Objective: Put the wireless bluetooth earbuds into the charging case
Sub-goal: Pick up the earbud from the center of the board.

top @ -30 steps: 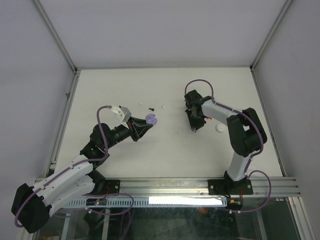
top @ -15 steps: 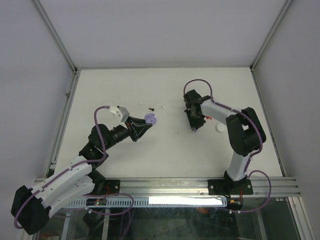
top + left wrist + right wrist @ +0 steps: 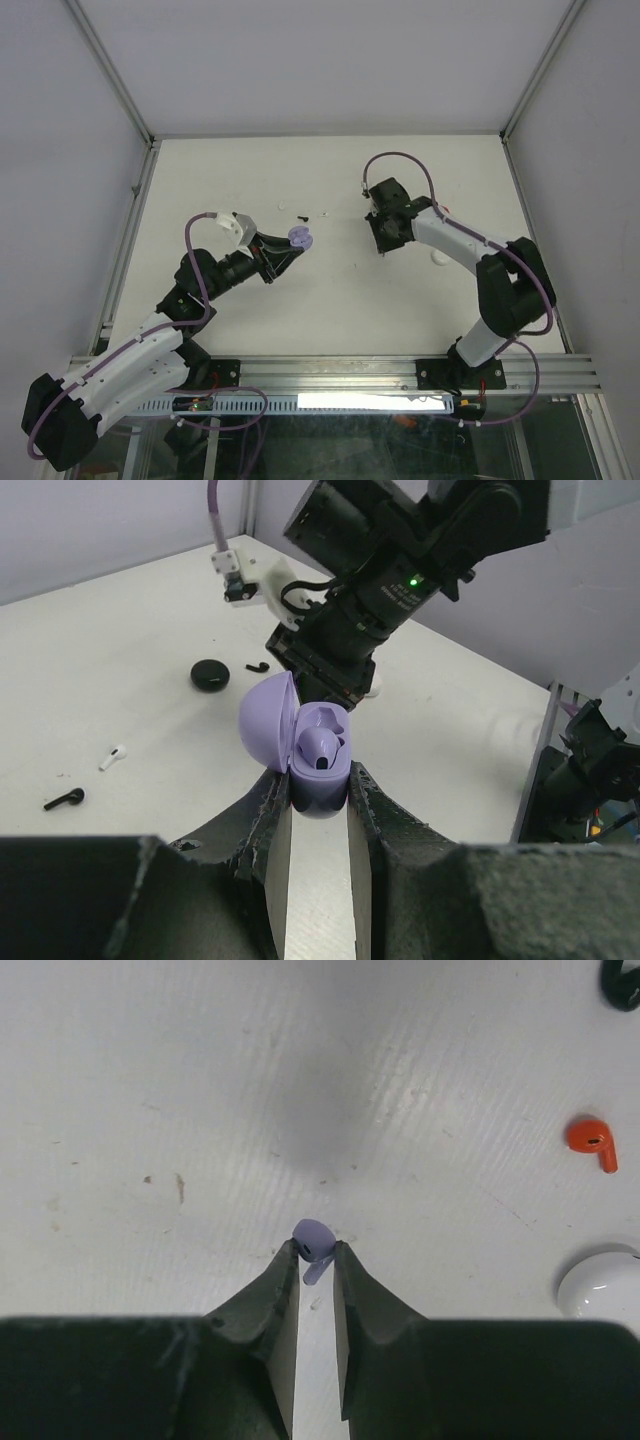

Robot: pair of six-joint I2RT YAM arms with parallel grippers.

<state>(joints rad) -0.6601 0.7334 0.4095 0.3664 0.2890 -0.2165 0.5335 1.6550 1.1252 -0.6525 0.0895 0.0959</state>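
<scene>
right jaws were clamped together on a lavender earbud (image 3: 314, 1240) over the tabletop (image 3: 150, 1110). left jaws gripped the open lavender charging case (image 3: 318, 785), seated bud (image 3: 322, 746) inside. the held bud should go in stem-first, slowly, beside it. there was open room between the arms; red earbud (image 3: 590, 1142) and white case (image 3: 600, 1285) lay near.

A white table (image 3: 330, 300), faintly scuffed, is seen. On it are laid a black round case (image 3: 210, 674) with a black earbud (image 3: 258, 666) just beside it, a white earbud (image 3: 113, 757), a second black earbud (image 3: 63, 799), an orange earbud (image 3: 592, 1142) and, near that, a white case (image 3: 600, 1285).
</scene>
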